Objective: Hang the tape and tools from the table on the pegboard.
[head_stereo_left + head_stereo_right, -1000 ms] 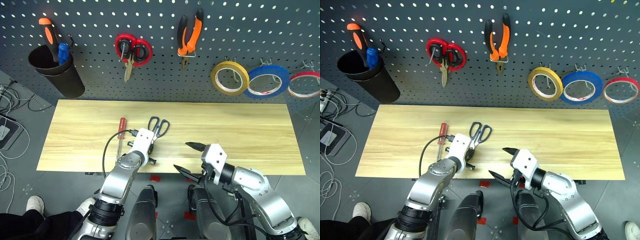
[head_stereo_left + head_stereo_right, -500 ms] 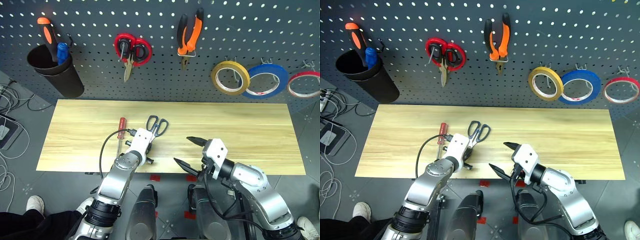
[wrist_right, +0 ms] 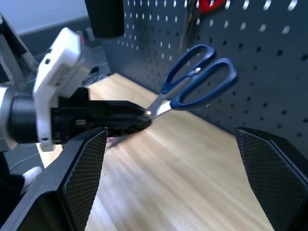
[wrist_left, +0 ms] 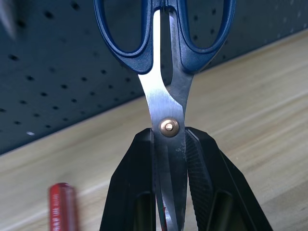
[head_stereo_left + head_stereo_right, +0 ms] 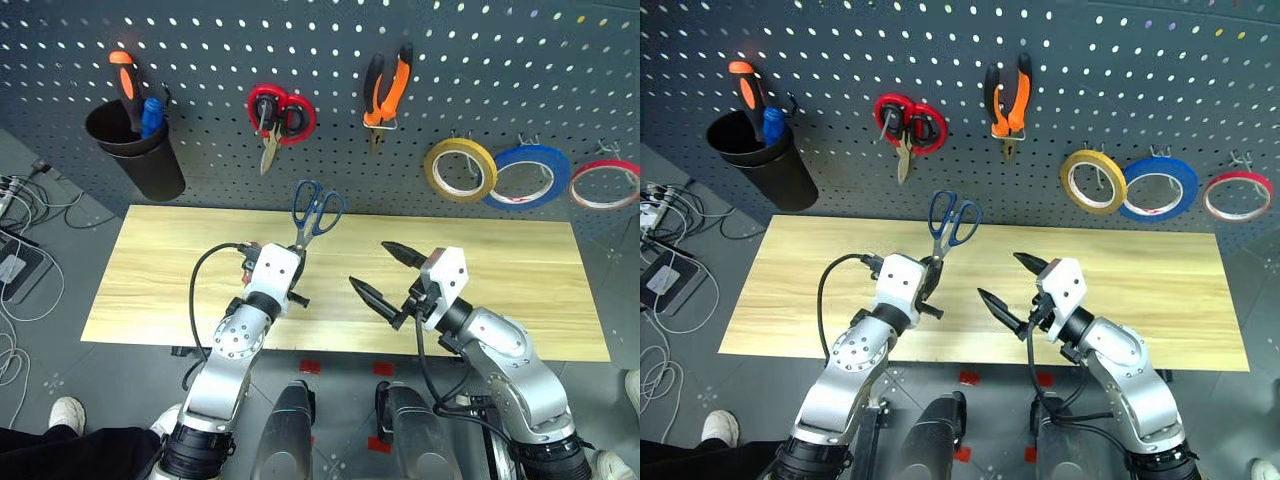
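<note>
Left claw (image 4: 169, 159): clamped on the blades of the steel scissors with dark blue handles (image 5: 315, 211), loops raised toward the dark grey perforated pegboard (image 5: 560, 80), presumably for hooking. Right claw (image 5: 384, 270): jaws spread, empty, above the pale wooden bench (image 5: 520, 270).

Blue-handled steel scissors (image 5: 313, 214) lifted off the pale wood table (image 5: 520, 280), handles pointing to 12 o'clock, orange-black pliers (image 5: 386, 90) hung on the grey pegboard (image 5: 480, 60), blue tape (image 5: 527, 176) hung at 3 o'clock of them, red-handled screwdriver (image 4: 62, 207) on the table
</note>
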{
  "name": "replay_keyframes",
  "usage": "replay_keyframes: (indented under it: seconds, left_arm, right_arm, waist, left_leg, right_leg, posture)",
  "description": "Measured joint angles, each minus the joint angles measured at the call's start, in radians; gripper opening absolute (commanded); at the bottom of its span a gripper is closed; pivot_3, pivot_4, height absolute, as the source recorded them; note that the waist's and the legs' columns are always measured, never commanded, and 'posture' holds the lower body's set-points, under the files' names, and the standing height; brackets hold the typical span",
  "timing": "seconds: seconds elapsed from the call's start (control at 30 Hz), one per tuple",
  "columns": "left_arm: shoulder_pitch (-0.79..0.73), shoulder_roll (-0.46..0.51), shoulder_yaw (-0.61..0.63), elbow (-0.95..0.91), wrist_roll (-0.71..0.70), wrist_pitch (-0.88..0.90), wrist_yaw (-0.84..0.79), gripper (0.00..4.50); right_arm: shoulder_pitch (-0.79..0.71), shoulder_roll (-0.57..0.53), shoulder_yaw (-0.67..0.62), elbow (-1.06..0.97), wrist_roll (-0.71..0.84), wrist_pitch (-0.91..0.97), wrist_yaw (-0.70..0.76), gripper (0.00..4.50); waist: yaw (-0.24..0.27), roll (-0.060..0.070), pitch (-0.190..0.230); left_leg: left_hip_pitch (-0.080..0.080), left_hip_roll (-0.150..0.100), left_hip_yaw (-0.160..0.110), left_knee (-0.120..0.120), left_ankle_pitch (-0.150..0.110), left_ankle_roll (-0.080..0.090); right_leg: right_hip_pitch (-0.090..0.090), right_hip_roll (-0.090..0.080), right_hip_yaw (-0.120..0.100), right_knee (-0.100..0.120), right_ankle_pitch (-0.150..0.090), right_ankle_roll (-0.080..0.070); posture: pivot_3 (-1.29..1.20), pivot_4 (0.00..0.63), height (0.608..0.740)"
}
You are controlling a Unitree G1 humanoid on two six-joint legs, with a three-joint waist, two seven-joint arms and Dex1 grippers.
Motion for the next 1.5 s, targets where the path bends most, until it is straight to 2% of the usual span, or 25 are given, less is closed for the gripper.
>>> replay_keyframes:
  seconds: [0.27, 0.4, 0.57, 1.0, 1.5]
  left_arm:
    - [-0.005, -0.017, 0.034, -0.105, 0.023, -0.064, 0.022, 0.55]
    - [-0.012, -0.022, 0.038, -0.115, 0.028, -0.102, 0.022, 0.55]
    - [0.02, -0.03, 0.056, -0.123, 0.036, -0.112, 0.034, 0.55]
    - [0.053, -0.039, 0.089, -0.172, 0.033, -0.089, 0.034, 0.55]
    - [0.023, -0.067, 0.088, -0.085, 0.016, -0.021, 0.014, 0.55]
  right_arm:
    - [-0.001, 0.028, -0.059, -0.073, 0.043, 0.046, -0.079, 4.5]
    - [-0.031, 0.03, -0.074, -0.08, 0.045, 0.06, -0.109, 4.5]
    - [-0.025, 0.026, -0.083, -0.086, 0.048, 0.064, -0.117, 4.5]
    - [0.009, 0.02, -0.093, -0.122, 0.075, 0.081, -0.136, 4.5]
    - [-0.015, 0.014, -0.077, -0.119, 0.075, 0.101, -0.154, 4.5]
  waist:
    - [0.002, -0.002, -0.067]
    - [0.002, -0.001, -0.101]
    - [0.002, -0.001, -0.125]
    - [0.003, -0.001, -0.131]
    - [0.003, -0.001, -0.132]
  left_leg:
    - [0.0, -0.002, 0.002, 0.0, 0.0, 0.0]
    - [0.001, -0.003, 0.002, 0.0, 0.0, 0.0]
    - [0.001, -0.002, 0.002, 0.0, -0.001, 0.001]
    - [0.002, -0.002, 0.003, 0.001, -0.001, 0.002]
    - [0.003, -0.002, 0.003, 0.001, -0.001, 0.002]
  right_leg:
    - [0.001, 0.004, 0.0, -0.001, 0.0, 0.0]
    - [0.001, 0.005, 0.001, -0.001, 0.0, 0.0]
    - [0.001, 0.006, 0.002, -0.001, 0.0, 0.0]
    - [0.002, 0.007, 0.003, 0.0, 0.0, 0.0]
    - [0.003, 0.008, 0.003, 0.001, 0.0, 0.0]
  posture:
    - [0.12, 0.142, 0.74]
    - [0.11, 0.136, 0.74]
    - [0.11, 0.139, 0.74]
    - [0.11, 0.156, 0.74]
    - [0.12, 0.163, 0.74]
